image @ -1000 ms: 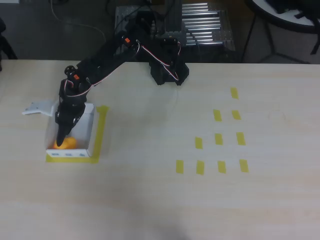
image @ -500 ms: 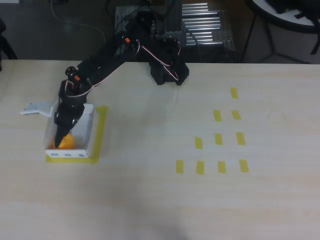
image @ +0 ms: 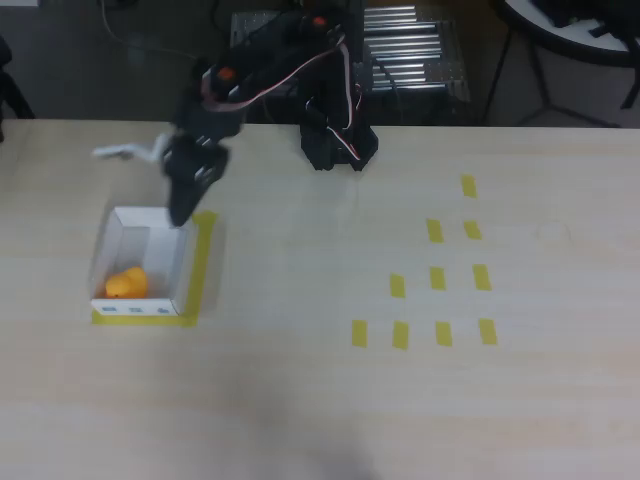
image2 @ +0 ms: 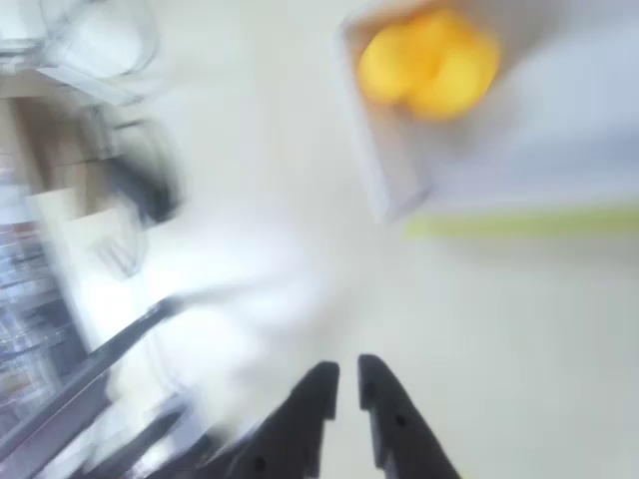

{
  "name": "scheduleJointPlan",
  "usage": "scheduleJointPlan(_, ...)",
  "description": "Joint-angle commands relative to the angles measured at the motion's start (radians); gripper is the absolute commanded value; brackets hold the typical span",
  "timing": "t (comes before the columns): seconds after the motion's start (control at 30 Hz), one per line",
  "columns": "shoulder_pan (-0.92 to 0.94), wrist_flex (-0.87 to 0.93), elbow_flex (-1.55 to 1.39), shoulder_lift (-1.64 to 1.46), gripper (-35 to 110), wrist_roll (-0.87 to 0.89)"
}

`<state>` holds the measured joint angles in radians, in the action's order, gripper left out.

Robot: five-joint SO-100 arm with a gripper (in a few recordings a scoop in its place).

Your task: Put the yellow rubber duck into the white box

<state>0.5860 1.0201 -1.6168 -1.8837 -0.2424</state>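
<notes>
- In the wrist view the jaws [image2: 344,384] sit at the bottom edge, two dark tips with only a thin gap between them and nothing held, so they read as nearly closed and empty.
- Just beyond the tips in that view lies pale bench [image2: 519,349], heavily blurred.
- Farther up the wrist view, a strip of yellow tape [image2: 529,222] runs beside the white box [image2: 399,180], and the yellow rubber duck [image2: 427,62] shows as a soft orange-yellow blob inside the box walls.
- In the overhead view the white box [image: 182,262] rests on the bench [image: 300,380] at the left, framed by a yellow tape outline [image: 203,265] along its right and lower sides.
- The yellow rubber duck [image: 127,284] lies inside the box, in the lower left part of its floor, close to the wall that carries small blue-green marks.
- The jaws [image: 180,212] hang over the upper right corner of the box, apart from the duck; a white plate [image: 128,152] juts out to the left of the gripper.
- The black arm [image: 270,50] rises from its base [image: 338,140] at the far edge of the bench.
- A group of short yellow tape rectangles [image: 437,278] lies well apart to the right.
- Beyond the bench stands a metal rack [image: 410,50].
</notes>
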Motion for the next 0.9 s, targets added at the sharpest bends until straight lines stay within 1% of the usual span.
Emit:
scheduleJointPlan(0.0, -0.249, 0.048, -0.291, -0.568, 0, 0.152)
scheduleJointPlan(0.1, -0.428, 0.014, -0.58, -0.804, 0, 0.206)
scheduleJointPlan(0.17, -0.522, -0.031, -0.781, -0.93, 0, 0.212)
scheduleJointPlan(0.23, -0.575, -0.081, -0.963, -1.046, 0, 0.264)
scheduleJointPlan(0.33, -0.637, -0.084, -1.157, -1.178, 0, 0.371)
scheduleJointPlan(0.4, -0.672, -0.058, -1.233, -1.232, 0, 0.423)
scheduleJointPlan(0.53, -0.713, 0.008, -1.319, -1.31, 0, 0.459)
scheduleJointPlan(0.87, -0.695, 0.091, -1.417, -1.451, 0, 0.468)
